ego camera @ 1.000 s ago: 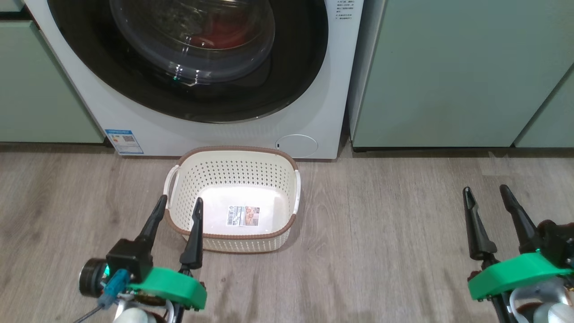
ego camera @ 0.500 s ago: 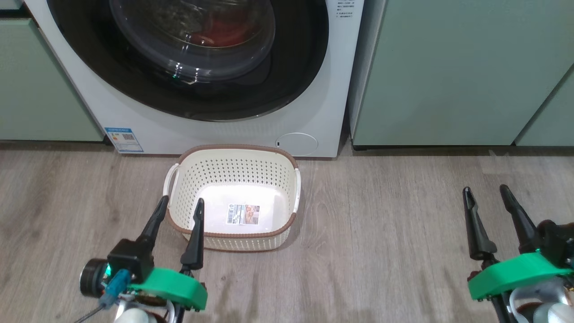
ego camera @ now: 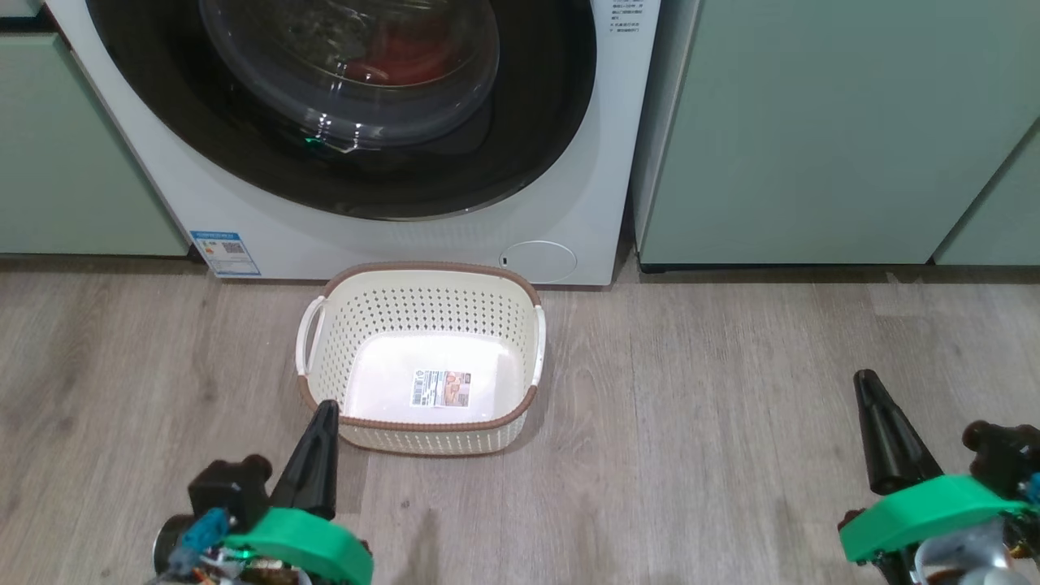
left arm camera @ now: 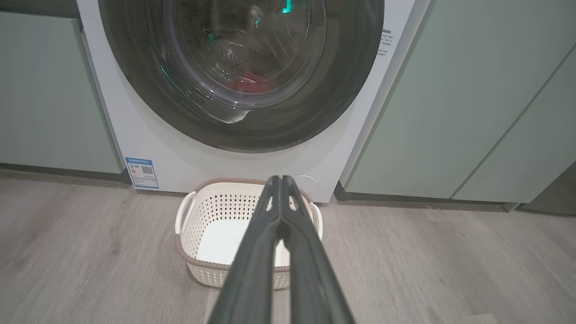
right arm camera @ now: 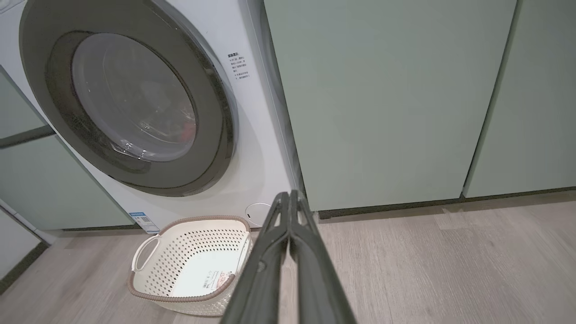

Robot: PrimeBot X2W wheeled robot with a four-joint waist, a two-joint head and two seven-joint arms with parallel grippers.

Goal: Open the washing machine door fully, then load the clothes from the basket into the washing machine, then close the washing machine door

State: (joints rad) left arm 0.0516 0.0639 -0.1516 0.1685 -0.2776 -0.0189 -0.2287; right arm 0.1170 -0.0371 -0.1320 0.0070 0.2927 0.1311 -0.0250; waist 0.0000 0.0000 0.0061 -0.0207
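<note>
Both grippers have drawn their fingers together and retreated lower: left gripper near the empty basket, right gripper lower right. Clothes sit behind the door, top centre. Risk: door possibly unlatched; left advance would shove basket.

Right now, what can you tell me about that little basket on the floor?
The basket is a small cream plastic tub, its walls full of holes, with a brown woven-look rim and a white handle on each side. It stands upright on the grey wood-look floor, just before the white washing machine. It holds nothing but a label on its bottom.
</note>
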